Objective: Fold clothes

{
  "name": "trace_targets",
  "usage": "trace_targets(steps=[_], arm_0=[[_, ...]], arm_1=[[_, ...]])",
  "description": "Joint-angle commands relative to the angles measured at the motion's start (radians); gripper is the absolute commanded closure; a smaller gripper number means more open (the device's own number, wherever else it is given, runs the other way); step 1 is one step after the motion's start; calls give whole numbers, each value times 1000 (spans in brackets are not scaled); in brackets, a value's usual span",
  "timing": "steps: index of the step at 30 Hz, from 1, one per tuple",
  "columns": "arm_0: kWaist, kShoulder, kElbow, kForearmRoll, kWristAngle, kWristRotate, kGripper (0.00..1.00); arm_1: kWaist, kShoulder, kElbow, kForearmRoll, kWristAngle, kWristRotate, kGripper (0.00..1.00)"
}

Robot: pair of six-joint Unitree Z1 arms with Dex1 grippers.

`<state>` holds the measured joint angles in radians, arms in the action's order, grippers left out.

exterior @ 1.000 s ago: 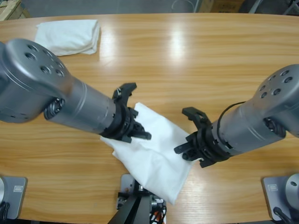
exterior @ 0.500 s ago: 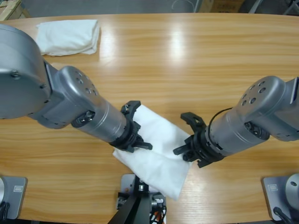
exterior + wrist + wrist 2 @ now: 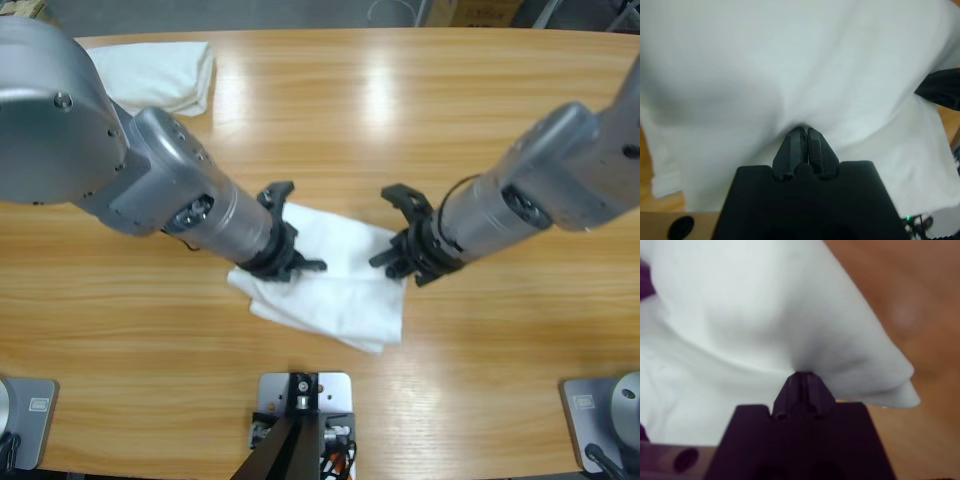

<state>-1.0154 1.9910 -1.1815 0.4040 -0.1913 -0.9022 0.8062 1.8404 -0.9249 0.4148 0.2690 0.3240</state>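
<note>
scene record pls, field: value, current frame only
surface: wooden table
shirt in work: white T-shirt, partly folded, mid-table
left gripper: shut on shirt's left side
right gripper: shut on shirt's right side
other item: folded white shirt, far left corner, untouched
lettering: none visible

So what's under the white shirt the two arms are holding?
Wooden table shows all around the T-shirt. The left gripper and right gripper pinch its cloth; anything beneath is covered.
</note>
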Motion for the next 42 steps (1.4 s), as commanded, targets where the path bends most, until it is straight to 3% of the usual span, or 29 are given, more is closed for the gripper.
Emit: trace_targets(steps=[1, 7, 11, 14, 19, 27, 36, 42], arm_0=[[121, 21, -4, -9, 102, -60, 1000], [134, -100, -21, -34, 113, -76, 1000], [134, -112, -24, -35, 118, -70, 1000], [140, -46, -85, -37, 113, -66, 1000], [140, 49, -190, -36, 67, -64, 1000], [138, 85, -177, -35, 34, -64, 1000], [136, 62, -157, -28, 32, -64, 1000], [96, -71, -62, -26, 32, -61, 1000]], arm_1=[[-63, 81, -70, -12, -171, -203, 1000], [-67, -171, -104, -5, -208, -247, 1000], [-67, -380, -114, 78, -126, -88, 1000], [-64, -352, -28, 59, -56, -11, 1000], [-29, -276, 117, -125, 39, 73, 1000], [-5, -156, 211, -271, 112, 105, 1000], [-1, 15, 318, -393, 77, 114, 1000], [-1, -73, 308, -366, 46, 115, 1000]])
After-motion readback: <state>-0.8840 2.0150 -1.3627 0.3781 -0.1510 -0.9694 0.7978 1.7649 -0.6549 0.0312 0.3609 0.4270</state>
